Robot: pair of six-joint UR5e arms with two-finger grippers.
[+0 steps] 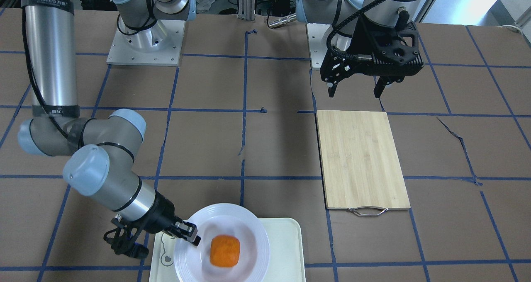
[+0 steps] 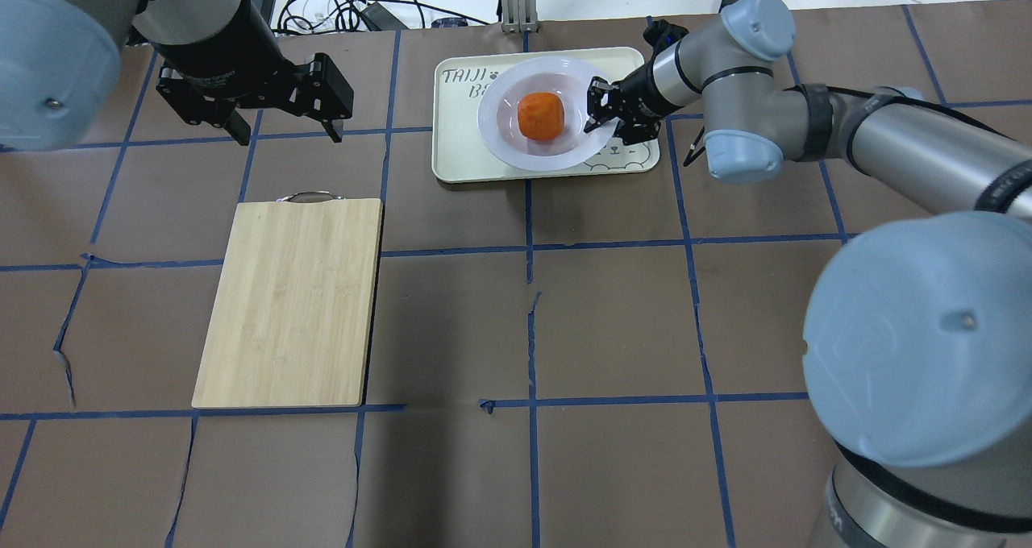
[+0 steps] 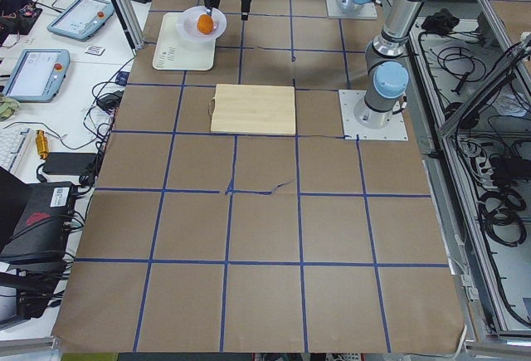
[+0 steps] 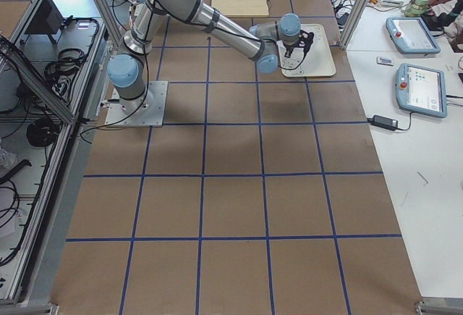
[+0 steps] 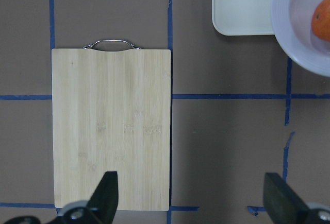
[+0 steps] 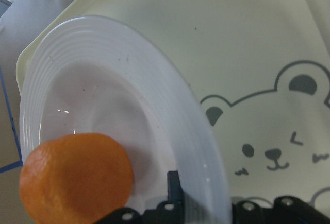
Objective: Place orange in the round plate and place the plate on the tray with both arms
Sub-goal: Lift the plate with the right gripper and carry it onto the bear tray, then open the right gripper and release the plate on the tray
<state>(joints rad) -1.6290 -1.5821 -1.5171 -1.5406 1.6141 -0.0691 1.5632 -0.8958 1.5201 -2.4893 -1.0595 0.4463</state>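
The orange (image 1: 224, 251) (image 2: 539, 115) (image 6: 77, 177) lies in the sunken centre of the white round plate (image 1: 249, 228) (image 2: 500, 129) (image 6: 129, 64). The plate is over the cream tray (image 1: 286, 249) (image 2: 455, 157) (image 6: 247, 44) with the bear drawing. I cannot tell whether it rests on the tray or hangs just above. My right gripper (image 1: 188, 234) (image 2: 597, 113) (image 6: 201, 203) is shut on the plate's rim, on the bear side. My left gripper (image 1: 355, 93) (image 2: 288, 135) (image 5: 193, 198) hangs open and holds nothing, high over the table near the cutting board.
A bamboo cutting board (image 1: 361, 157) (image 2: 290, 298) (image 5: 111, 126) with a metal handle lies on the robot's left half of the table. Brown paper with blue tape lines covers the table. The tray sits at the far edge from the robot.
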